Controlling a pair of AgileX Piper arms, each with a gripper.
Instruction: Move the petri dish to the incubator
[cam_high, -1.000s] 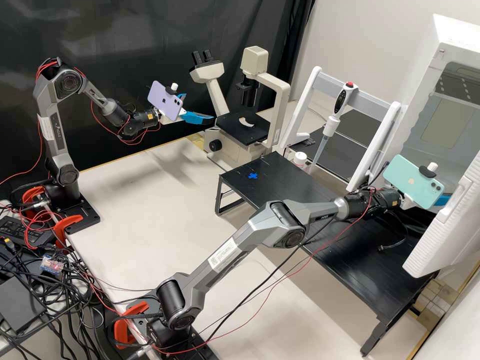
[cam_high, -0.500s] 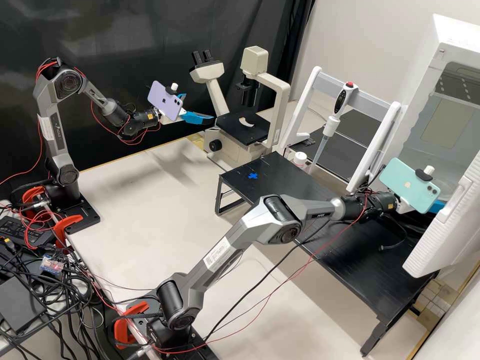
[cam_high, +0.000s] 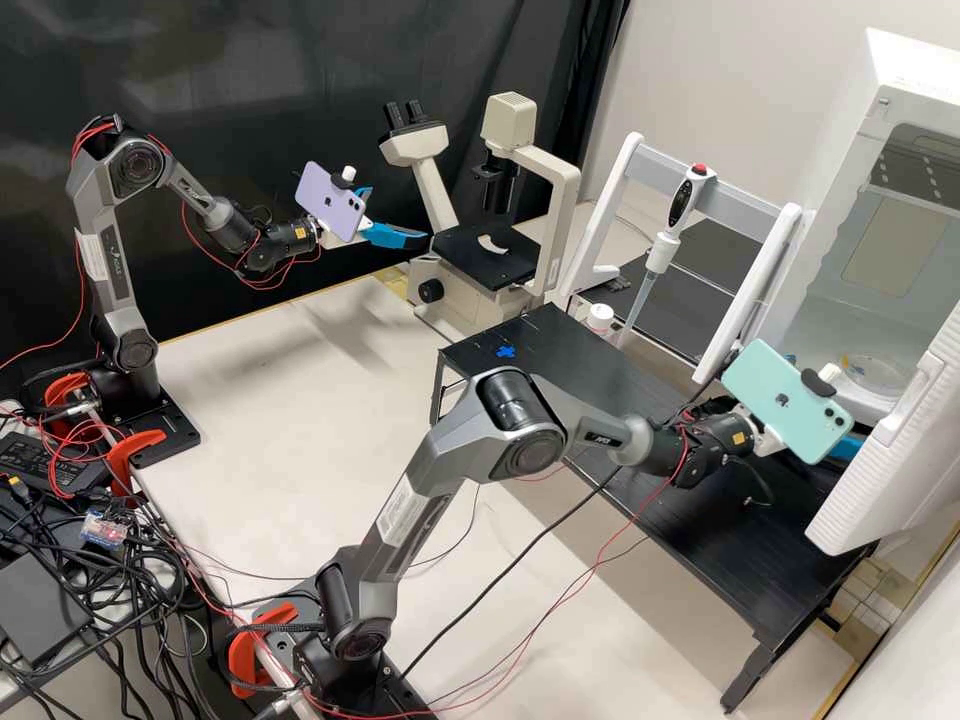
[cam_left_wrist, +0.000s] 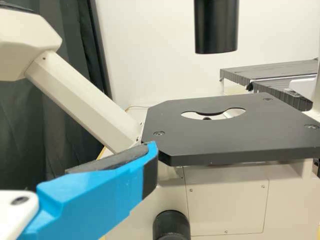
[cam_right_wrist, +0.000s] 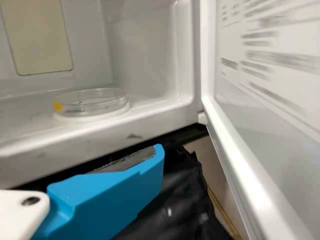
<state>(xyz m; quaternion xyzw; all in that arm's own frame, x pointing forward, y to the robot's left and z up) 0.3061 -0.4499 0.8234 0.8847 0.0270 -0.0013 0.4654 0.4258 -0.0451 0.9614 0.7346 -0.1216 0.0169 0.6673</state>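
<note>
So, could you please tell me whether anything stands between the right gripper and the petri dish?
The front sill of the incubator lies between the right gripper and the petri dish sitting inside. The open door stands to one side, apparently out of that path.

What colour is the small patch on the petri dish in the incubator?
The patch is orange-yellow; it shows best in the right wrist view.
</note>
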